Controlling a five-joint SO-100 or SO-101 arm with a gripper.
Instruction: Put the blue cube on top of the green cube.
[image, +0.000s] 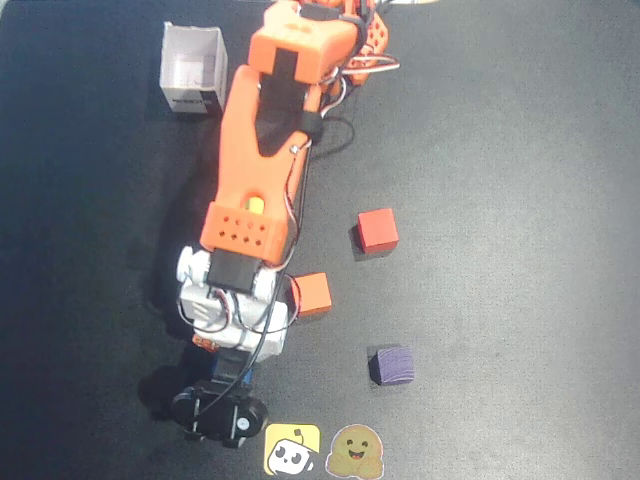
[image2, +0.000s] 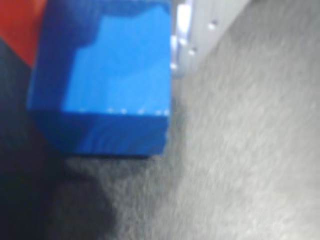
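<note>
Blue cube (image2: 117, 75) between fingers (image2: 182, 45), seemingly square-on, no long axis

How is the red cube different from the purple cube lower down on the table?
In the overhead view, the red cube is bright and sits higher in the picture, nearer the orange arm; the purple cube is dark and lies lower, near the two stickers. The red one looks slightly more turned. Both look the same size, stand alone and lie on the dark table.
</note>
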